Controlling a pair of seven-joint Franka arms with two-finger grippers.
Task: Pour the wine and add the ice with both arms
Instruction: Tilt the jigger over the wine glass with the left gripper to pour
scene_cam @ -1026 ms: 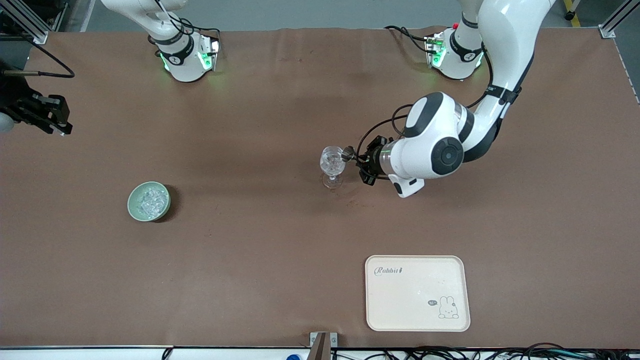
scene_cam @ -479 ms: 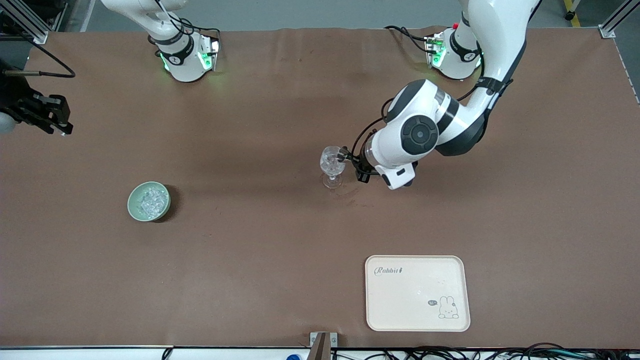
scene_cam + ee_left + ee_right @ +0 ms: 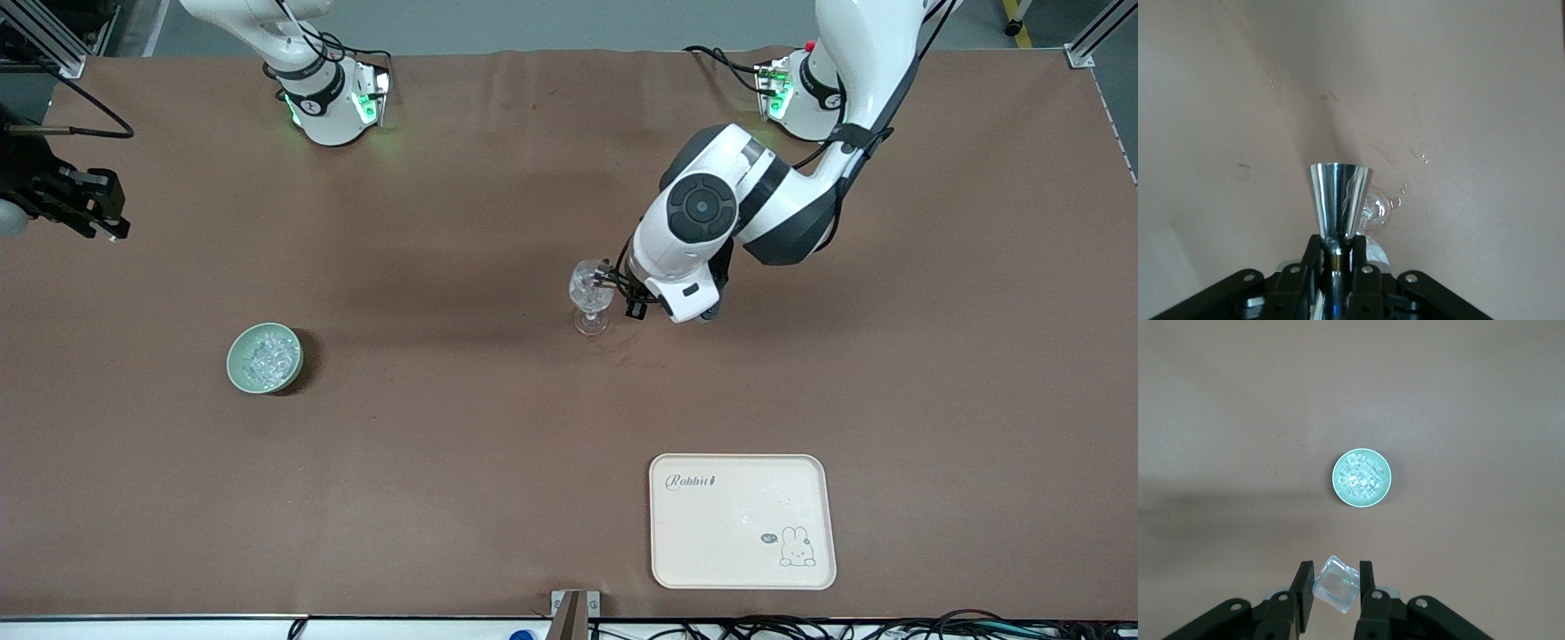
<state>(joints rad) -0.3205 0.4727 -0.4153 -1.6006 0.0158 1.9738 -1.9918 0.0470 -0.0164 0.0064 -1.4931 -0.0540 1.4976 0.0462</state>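
The tray (image 3: pixel 742 551) reads "Rabbit" — small bubble says "hi".

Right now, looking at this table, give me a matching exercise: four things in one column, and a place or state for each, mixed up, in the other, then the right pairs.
Things:
1. jigger
2. ice cube
3. green bowl
4. tray

Places or states:
A. full of ice chunks, toward the right arm's end of the table
B. held in the left hand, at the stemmed glass
C. bare, nearest the front camera
D. gripped in the right hand, high above the bowl

Pairs: 1-B, 2-D, 3-A, 4-C
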